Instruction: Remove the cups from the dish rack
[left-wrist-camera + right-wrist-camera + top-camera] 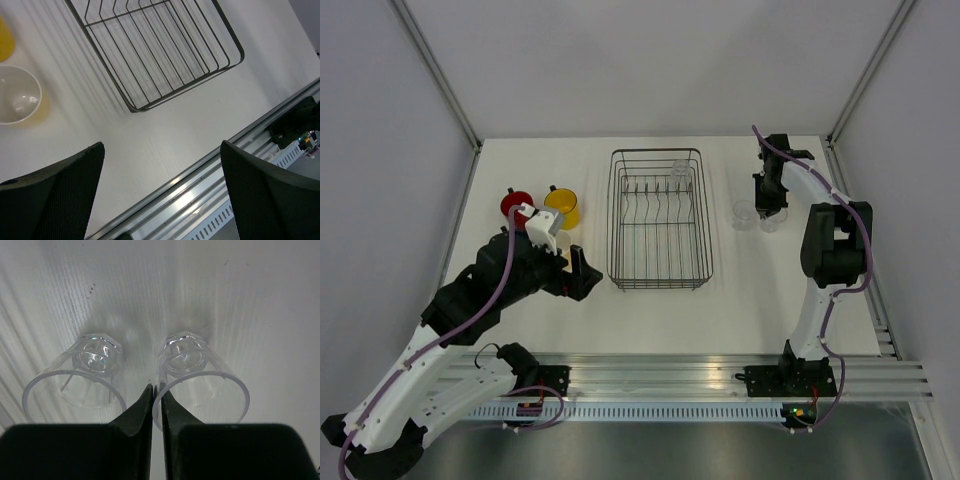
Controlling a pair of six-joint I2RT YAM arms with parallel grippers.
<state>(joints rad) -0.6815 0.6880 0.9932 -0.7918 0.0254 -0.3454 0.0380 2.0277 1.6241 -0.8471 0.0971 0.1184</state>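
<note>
The dark wire dish rack sits mid-table, and its near corner shows in the left wrist view. One clear glass tumbler stands in its far right corner. Two tumblers stand on the table to the right. My right gripper is shut on the rim of the right one, with the other tumbler beside it. The red mug and the orange-yellow mug stand left of the rack. The cream mug is near my left gripper, which is open and empty. The dark blue mug is out of view.
A metal rail runs along the table's near edge and also shows in the left wrist view. Grey walls close in the table at the left, right and back.
</note>
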